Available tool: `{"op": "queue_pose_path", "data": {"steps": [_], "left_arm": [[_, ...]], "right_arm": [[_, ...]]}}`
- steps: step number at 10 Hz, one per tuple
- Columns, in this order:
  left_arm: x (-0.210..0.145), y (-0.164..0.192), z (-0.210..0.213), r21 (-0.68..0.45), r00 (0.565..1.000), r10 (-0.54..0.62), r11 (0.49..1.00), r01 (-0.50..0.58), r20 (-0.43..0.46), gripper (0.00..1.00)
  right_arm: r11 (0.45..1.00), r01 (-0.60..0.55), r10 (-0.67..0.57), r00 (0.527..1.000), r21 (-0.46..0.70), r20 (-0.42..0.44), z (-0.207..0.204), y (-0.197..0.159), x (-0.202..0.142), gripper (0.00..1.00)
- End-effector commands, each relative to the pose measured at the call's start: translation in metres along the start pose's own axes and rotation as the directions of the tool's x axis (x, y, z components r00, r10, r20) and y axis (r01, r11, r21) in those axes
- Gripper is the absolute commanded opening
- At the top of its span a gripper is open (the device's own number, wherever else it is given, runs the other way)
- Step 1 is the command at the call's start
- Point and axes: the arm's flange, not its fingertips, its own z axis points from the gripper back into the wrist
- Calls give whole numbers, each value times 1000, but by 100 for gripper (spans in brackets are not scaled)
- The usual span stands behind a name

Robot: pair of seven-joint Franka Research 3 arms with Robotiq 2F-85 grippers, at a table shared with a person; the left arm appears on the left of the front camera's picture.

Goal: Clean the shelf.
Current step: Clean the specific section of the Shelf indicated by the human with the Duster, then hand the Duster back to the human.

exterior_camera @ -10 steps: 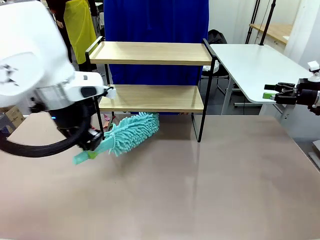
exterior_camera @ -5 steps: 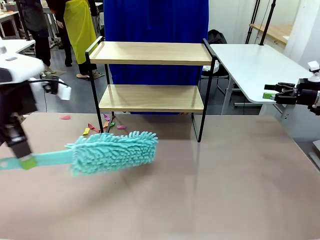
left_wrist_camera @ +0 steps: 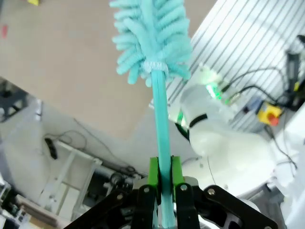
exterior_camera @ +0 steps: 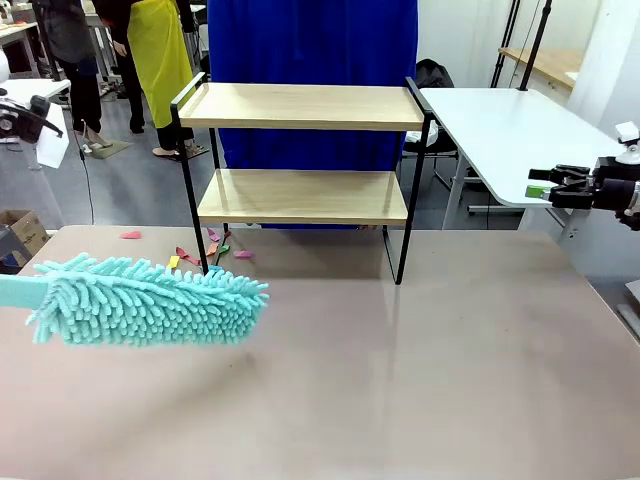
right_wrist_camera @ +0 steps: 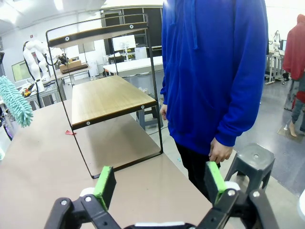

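Swung left, the duster (exterior_camera: pixel 150 300) hangs over the brown table's (exterior_camera: pixel 450 350) left edge, pinched in my left gripper (left_wrist_camera: pixel 164 168); right gripper (right_wrist_camera: pixel 159 183) gapes.

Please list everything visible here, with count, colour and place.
shelf: one, light wood and black frame, table's far side.
duster: one, teal, over the table's left part.
small scraps: several, pink and yellow, by the shelf's left leg.
table: one, beige, under the shelf.
person: one, blue hoodie, behind the shelf.
stool: one, grey, beside the person.
left gripper: one, black and green, shut on the duster's handle.
right gripper: one, same colours, open, at the right.
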Motion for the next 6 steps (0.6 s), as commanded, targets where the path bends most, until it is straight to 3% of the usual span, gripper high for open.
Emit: {"op": "queue_pose_path", "data": {"steps": [1,6], "left_arm": [[0,4,-9,-1,999,3,1000,-3,46,13],[0,4,-9,-1,999,3,1000,-3,46,13]], "right_arm": [[1000,-15,15,1000,2,2,-2,3,3,100],[1000,-15,15,1000,2,2,-2,3,3,100]]}}
